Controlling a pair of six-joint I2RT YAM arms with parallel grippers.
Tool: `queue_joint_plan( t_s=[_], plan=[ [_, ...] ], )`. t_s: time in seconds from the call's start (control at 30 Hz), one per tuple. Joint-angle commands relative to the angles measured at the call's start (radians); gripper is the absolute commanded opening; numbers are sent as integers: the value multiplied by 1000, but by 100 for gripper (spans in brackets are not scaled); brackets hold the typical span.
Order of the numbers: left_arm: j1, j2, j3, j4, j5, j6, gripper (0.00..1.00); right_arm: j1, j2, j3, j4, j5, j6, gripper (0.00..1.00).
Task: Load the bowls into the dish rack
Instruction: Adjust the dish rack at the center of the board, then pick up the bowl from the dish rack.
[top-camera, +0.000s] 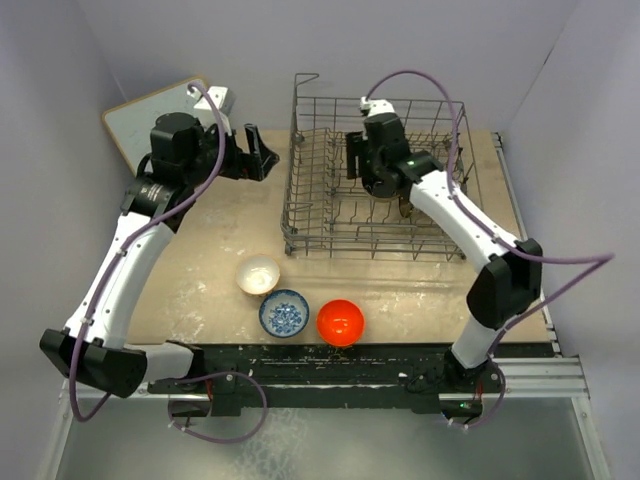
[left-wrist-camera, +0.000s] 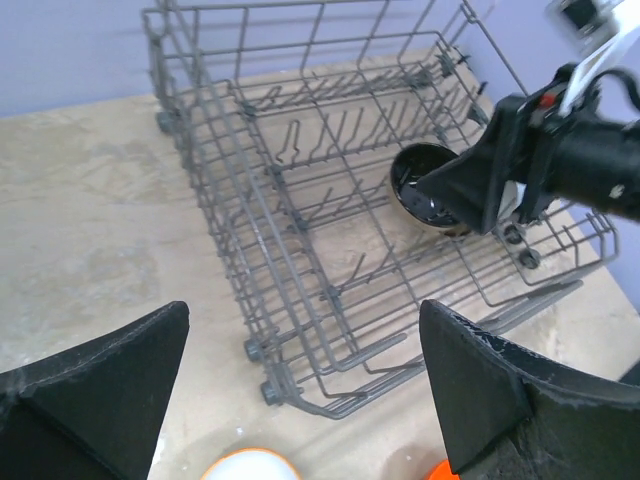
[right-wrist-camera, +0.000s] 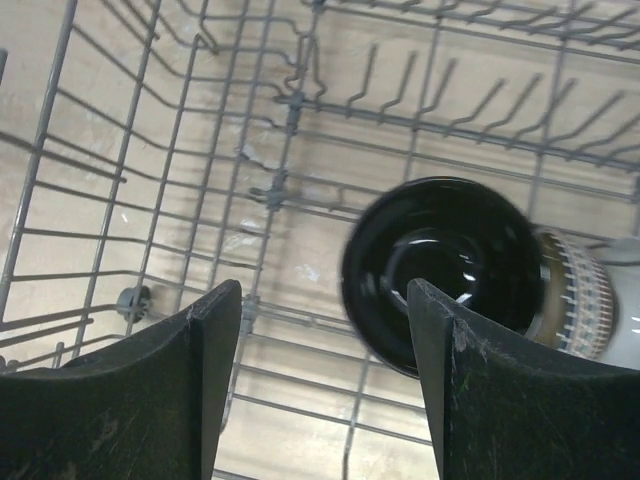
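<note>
Three small round bowls sit on the mottled beige table (top-camera: 200, 230) in front of the dish rack (top-camera: 318, 190): a glossy orange-red bowl (top-camera: 340, 322) nearest its front edge's middle, a blue-and-white patterned bowl (top-camera: 284, 313) to the left of that, and a smooth cream bowl (top-camera: 258, 274) just off the rack's front-left corner. The rack, a rectangular basket of thin grey wire with rows of upright tines and small wheels along its base, holds a glossy black bowl (right-wrist-camera: 440, 270) tilted among the tines in its right half, its shiny hollow facing up toward the right gripper (right-wrist-camera: 323, 290). That gripper hangs inside the rack with its matte black, wedge-shaped fingers spread apart, nothing pinched between them. Touching the black bowl's right side is a bowl with a brown banded outside (right-wrist-camera: 575, 295), standing on edge. Left of the rack, the left gripper (left-wrist-camera: 302, 320) hovers above the table with its fingers wide apart and empty, pointing at the rack's side. Beyond the rack's back-left corner leans a flat white board (top-camera: 140, 120) with rounded corners.
</note>
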Motion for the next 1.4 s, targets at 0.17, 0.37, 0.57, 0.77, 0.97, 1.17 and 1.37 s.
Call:
queue_joint_plan(
  t_s=[0.17,0.37,0.57,0.77,0.97,1.17,1.37],
  plan=[
    [25,-104,-55,-11,-116,78,99,100,175,140,-136,259,21,63],
    [24,-115,-83,-2,-112,92,99,126,230,177,-188,381,24,55],
    [24,-111,-96,8,-99,94,99,129,276,187,-213,422,23,41],
    [24,-107,-97,8,-95,96,99,128,314,196,-217,406,30,29],
    [24,-105,-102,9,-96,97,99,129,334,200,-210,397,33,17],
    [25,-103,-102,15,-91,95,99,129,284,209,-201,395,44,0],
    [24,-100,-97,16,-90,93,99,127,160,213,-114,327,24,0]
  ],
)
